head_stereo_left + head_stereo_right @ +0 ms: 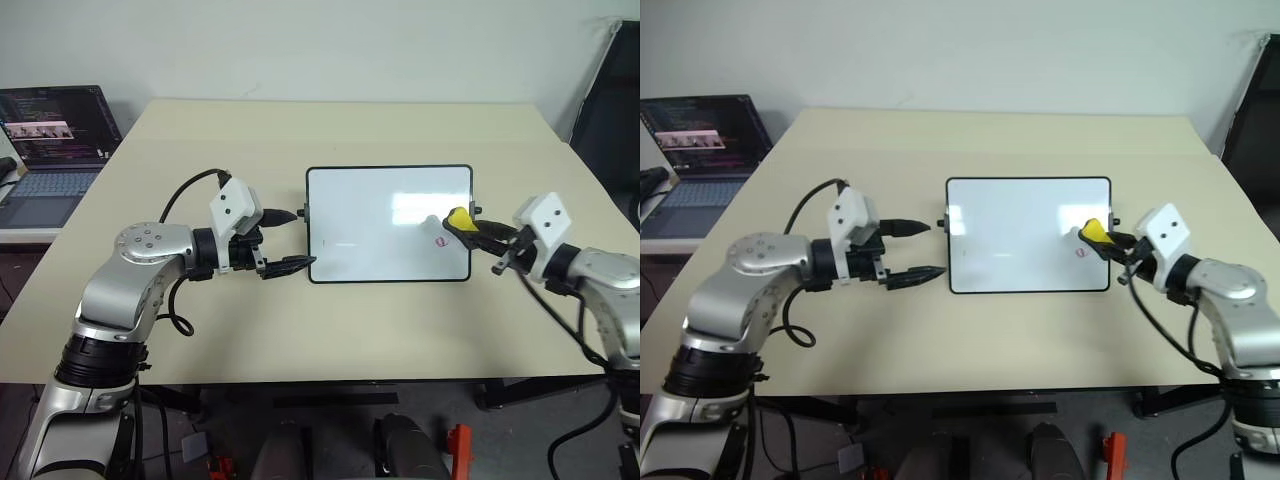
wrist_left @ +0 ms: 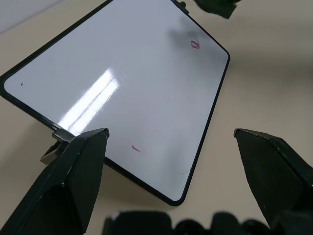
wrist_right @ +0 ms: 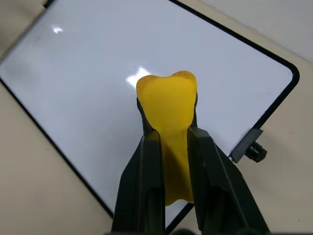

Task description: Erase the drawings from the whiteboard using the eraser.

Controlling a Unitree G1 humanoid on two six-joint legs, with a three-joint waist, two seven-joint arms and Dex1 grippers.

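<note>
The whiteboard (image 1: 380, 205) lies flat on the tan table in front of me. A small pink scribble, one of the drawings (image 1: 441, 241), sits near the board's right edge, and a faint pink dash (image 2: 136, 148) marks its lower left part. My right gripper (image 1: 466, 224) is shut on the yellow eraser (image 1: 458, 217), holding it over the board's right side just beyond the scribble; I cannot tell if it touches. In the right wrist view the eraser (image 3: 166, 95) bulges out between the two black fingers. My left gripper (image 1: 303, 238) stands open at the board's left edge.
An open laptop (image 1: 50, 140) stands on a side surface at the far left. A black flat panel is at the far right. The table (image 1: 300, 330) has bare room all around the board.
</note>
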